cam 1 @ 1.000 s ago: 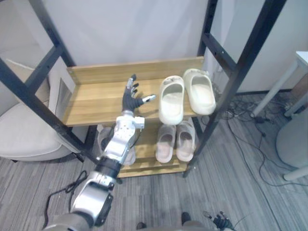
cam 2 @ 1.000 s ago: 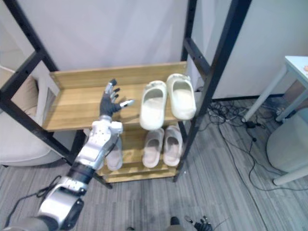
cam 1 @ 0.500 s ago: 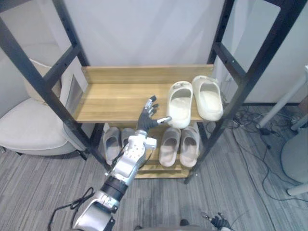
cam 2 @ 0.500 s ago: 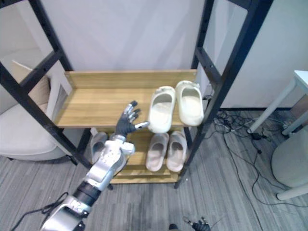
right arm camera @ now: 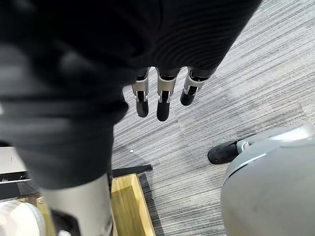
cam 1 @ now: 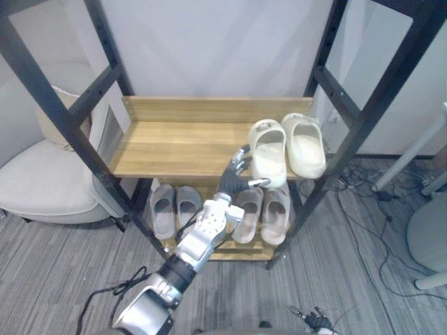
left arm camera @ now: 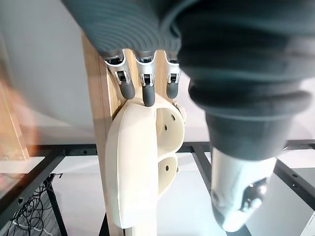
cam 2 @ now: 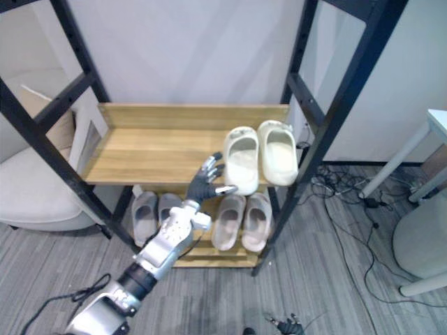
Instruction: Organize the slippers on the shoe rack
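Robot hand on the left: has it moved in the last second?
Yes. The left robot hand moved right to the cream slipper's heel.

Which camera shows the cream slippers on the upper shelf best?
The left eye view: both cream slippers lie side by side on the upper shelf, seen from above. The right eye view shows much the same. The left wrist view sees them side-on past the left robot hand. The right wrist view faces the floor.

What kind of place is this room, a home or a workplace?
Probably a test room or office arranged like a home entrance. A shoe rack holding slippers stands beside a cushioned chair, yet loose cables lie on the grey carpet next to it.
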Controlling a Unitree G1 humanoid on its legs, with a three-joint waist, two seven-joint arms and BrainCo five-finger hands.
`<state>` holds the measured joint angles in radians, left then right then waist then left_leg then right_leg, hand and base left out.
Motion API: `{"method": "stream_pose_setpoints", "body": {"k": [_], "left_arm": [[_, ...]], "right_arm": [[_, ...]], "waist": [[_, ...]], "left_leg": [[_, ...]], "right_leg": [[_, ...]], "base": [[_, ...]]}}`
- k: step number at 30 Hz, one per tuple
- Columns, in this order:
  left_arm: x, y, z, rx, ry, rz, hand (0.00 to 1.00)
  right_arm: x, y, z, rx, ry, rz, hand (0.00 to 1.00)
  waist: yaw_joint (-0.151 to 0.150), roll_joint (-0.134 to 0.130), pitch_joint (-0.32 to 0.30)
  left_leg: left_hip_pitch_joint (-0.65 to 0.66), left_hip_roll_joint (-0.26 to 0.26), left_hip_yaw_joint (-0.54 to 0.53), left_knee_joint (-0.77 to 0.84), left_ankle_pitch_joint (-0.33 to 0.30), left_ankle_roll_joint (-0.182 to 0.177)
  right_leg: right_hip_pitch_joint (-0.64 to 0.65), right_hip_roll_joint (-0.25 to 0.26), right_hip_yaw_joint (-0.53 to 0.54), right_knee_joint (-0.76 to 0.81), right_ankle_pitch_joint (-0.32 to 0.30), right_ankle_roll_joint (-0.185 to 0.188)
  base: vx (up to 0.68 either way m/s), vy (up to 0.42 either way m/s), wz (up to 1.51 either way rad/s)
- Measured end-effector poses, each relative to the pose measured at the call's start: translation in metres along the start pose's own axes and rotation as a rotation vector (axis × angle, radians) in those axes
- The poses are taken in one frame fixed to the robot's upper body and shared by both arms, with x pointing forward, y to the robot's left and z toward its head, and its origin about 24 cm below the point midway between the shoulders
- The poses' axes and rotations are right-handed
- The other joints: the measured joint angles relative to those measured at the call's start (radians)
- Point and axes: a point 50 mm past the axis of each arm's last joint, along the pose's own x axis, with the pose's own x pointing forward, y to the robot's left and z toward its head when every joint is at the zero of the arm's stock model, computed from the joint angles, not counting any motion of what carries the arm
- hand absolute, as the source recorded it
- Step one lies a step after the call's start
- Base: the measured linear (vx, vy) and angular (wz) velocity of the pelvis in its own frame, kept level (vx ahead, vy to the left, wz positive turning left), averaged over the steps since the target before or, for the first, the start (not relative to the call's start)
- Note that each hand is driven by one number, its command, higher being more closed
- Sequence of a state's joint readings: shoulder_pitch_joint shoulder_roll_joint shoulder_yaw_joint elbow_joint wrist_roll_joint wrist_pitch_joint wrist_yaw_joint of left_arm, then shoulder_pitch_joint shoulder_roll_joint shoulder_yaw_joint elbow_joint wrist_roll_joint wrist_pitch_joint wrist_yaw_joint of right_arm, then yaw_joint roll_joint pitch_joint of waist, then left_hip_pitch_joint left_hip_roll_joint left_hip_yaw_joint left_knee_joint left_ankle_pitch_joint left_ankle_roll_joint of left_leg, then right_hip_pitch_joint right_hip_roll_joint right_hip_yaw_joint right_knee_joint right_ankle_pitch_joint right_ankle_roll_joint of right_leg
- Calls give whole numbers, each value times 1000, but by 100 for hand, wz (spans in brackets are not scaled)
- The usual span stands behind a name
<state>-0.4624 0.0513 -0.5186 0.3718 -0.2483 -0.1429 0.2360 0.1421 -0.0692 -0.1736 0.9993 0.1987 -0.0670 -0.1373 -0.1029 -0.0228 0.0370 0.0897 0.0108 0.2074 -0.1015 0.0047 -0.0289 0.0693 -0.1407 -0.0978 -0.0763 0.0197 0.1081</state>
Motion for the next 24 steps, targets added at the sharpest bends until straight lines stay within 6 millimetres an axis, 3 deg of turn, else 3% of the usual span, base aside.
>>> {"method": "stream_pose_setpoints", "body": {"k": [13,24], "left_arm": [[28,23,8,54,15,126,0],[36,34,13,62,12,168,0]], "right_arm": [[0,-1,-1,1,2,-6,0],[1,5,4,25,-10,-10,0]], "waist": [[-9,-3,1],[-18,-1,1]], "left_leg": [[-7,3,32,0,-5,-7],[-14,11,55,0,-10,-13]], "right_leg": [[-17,4,30,-12,9,-1],[-36,15,53,-12,12,-3]], "base": [[-7,-8,-7],[-10,-24,-6]]}}
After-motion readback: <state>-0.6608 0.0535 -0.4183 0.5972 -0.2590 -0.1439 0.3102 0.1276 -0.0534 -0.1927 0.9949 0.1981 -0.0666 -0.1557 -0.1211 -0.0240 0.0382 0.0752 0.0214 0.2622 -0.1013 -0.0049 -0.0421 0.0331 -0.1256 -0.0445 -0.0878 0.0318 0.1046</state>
